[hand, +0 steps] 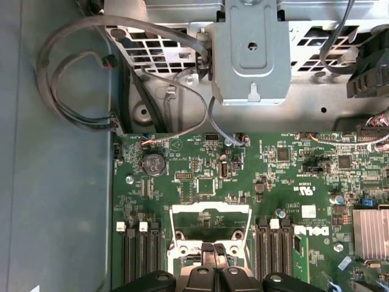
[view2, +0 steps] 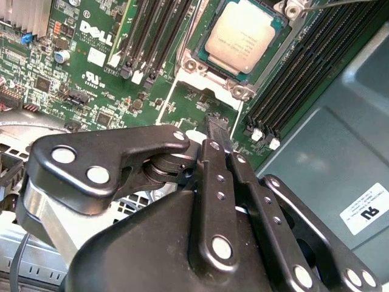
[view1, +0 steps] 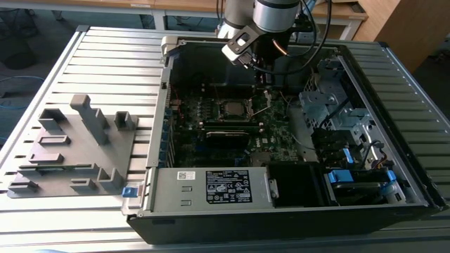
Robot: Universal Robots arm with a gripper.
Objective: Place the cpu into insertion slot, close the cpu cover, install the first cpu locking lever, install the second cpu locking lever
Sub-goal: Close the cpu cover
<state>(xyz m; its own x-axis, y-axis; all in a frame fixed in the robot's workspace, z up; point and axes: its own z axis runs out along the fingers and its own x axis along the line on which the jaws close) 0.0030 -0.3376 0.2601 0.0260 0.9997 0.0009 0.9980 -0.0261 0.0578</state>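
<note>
While the pincer (view2: 217, 123) hovers empty, fingertips pressed together, just off one edge of the insertion slot (view2: 198, 42), you have the cpu (view2: 246, 36) lying flat inside it with memory slots (view2: 310, 61) crowding two sides. The cpu cover (view2: 209, 78) stands open beside it, but its far corner is cut off and the pincer's body hides the nearer board.

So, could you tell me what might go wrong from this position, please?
1. The gripper, fingers shut, hangs low beside the cpu, over small board parts and near the memory slots; a sideways slip could scrape them.
2. In the exterior view a locking lever seems to stand raised, so the cpu is probably not clamped yet, and a knock might shift it.
</note>
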